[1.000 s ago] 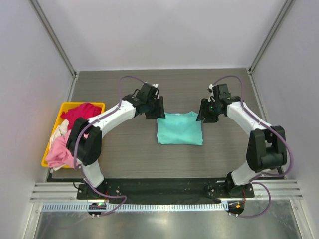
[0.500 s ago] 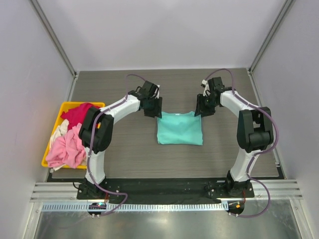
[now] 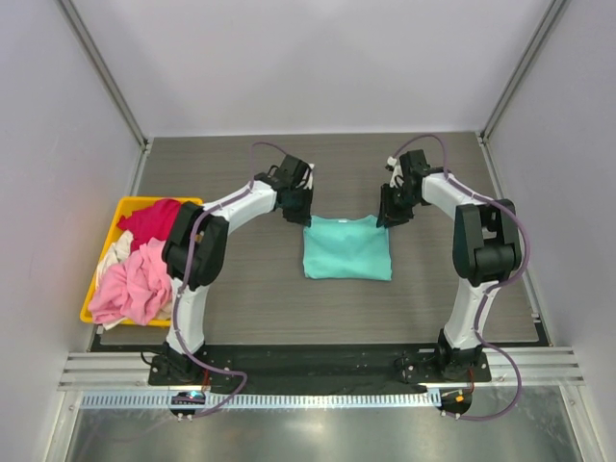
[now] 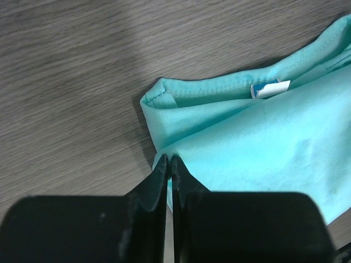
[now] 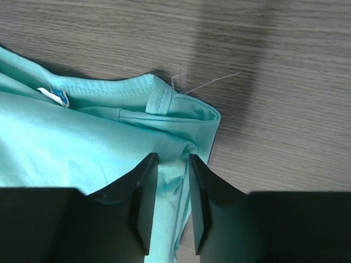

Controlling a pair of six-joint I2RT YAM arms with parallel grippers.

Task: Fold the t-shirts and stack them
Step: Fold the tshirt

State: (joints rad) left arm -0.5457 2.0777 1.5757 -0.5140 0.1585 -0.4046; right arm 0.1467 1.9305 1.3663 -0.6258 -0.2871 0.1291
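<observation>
Teal shirt (image 3: 347,248) folded into a flat rectangle, lying mid-desk, neckline on the far side; white-and-blue label (image 4: 265,88) shows inside the collar; hem edge toward the arm bases.

Left tool (image 4: 169,164) sits at the shirt's far left corner; jaws pressed together with no gap between them, tips on the folded side edge of the cloth, pinching it.

Right tool (image 5: 173,161) sits at the far right corner; fingers a narrow way apart, straddling a small pucker of teal cloth that runs up between them; not clamped on it; loose thread (image 5: 211,82) trails from the corner seam onto the wood.

Top view: both arms reach forward and bend inward, so the two tools face each other across the shirt's far edge.

Desk (image 3: 241,298) is dark wood-grain.

Bin (image 3: 135,201), yellow, at the desk's left edge, well apart from the teal shirt; holds red shirt (image 3: 154,219) at the far end, pink shirt (image 3: 130,289) heaped at the near end, white shirt (image 3: 114,252) showing between them at the left wall; all three crumpled.
</observation>
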